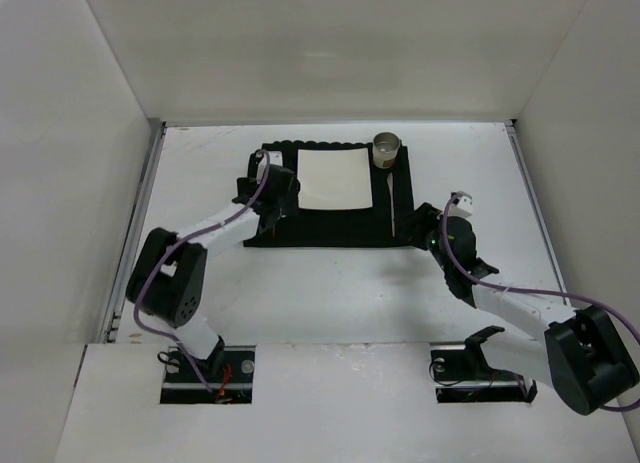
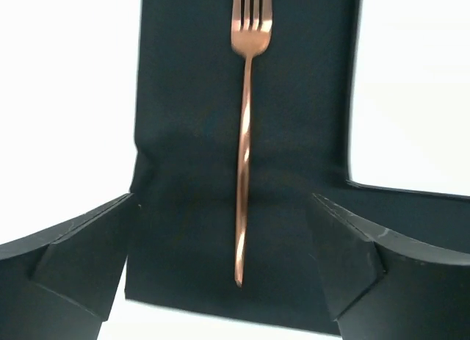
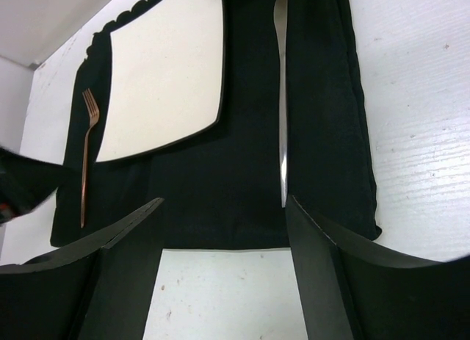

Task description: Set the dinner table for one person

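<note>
**Fork laid left of the plate; both grippers empty**

The place setting is gathered on the black placemat, which is spread toward the far side of the dinner table. The white square plate is centred on the cloth, the knife is laid just to its right, and a cup is stood at the far right corner, above the knife (the usual order for one diner).

The copper fork lies flat on the cloth to the left of the plate, tines pointing away from the arms, so that the knife is mirrored. The left gripper is held over it with its jaws spread wide. The handle runs down the gap between them and is touched by neither finger, so nothing is gripped.

The right gripper is also parted and empty, hung near the placemat's near right corner, with the knife tip just inside its right finger.

The table is found beneath both grippers. Under the left jaws it is covered by the cloth and is seen bare only at the left and near edges. Under the right jaws its bare white surface shows directly between the fingers.
</note>
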Controlling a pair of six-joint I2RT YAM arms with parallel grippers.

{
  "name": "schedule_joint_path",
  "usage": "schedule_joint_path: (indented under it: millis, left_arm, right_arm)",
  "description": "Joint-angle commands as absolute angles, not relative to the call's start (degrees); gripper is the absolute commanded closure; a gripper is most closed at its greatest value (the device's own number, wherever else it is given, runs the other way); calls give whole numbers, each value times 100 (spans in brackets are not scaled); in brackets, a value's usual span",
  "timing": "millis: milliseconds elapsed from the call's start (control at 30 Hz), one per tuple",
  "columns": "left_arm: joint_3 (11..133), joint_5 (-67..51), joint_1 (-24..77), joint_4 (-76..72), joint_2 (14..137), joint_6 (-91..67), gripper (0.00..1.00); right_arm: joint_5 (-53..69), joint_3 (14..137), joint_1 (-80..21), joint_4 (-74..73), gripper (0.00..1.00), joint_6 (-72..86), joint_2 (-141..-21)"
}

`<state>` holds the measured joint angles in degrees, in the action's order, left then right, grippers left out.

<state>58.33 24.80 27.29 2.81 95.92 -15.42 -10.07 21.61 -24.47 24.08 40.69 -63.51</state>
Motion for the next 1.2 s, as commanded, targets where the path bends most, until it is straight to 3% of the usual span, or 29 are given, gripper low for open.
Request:
schedule_joint_path:
  millis: [0,100,167,300,433,600,700,833,1167]
  left_arm:
    - [5634,2725,2895,229,8562,-1766,0]
    - [5135,2864,3027,62,7711,-2196,0]
    - [4486,3154,3037,-184,6912,-2591,0]
    - [3351,3182,2590,-89,5531,-3399,0]
    - [2506,2831,1756,657,4423,-4191,0]
    - [1987,2391,674,1458,3798,-4789,0]
    - [1899,2259,295,1704,3762,-4965,0]
    - [1863,2259,110,1714,3832,-5036,0]
    - [1960,2276,294,1477,4016,-5054,0]
  right_arm:
    - [-1046,2373,-2500,2742,34,3990,-6302]
    - [-1133,2356,-2500,2672,69,3990,-6206]
    - [-1440,2251,-2492,2532,85,4095,-6013]
    - [-1950,2066,-2272,2277,90,4192,-5468]
    - [-2127,1820,-2009,2294,80,4429,-5142]
    - [-2030,1705,-1797,2373,48,4605,-5089]
    - [-2004,1688,-1797,2470,37,4623,-5194]
    - [-2004,1661,-1771,2470,31,4623,-5177]
    - [-1723,1714,-1753,2593,28,4650,-5308]
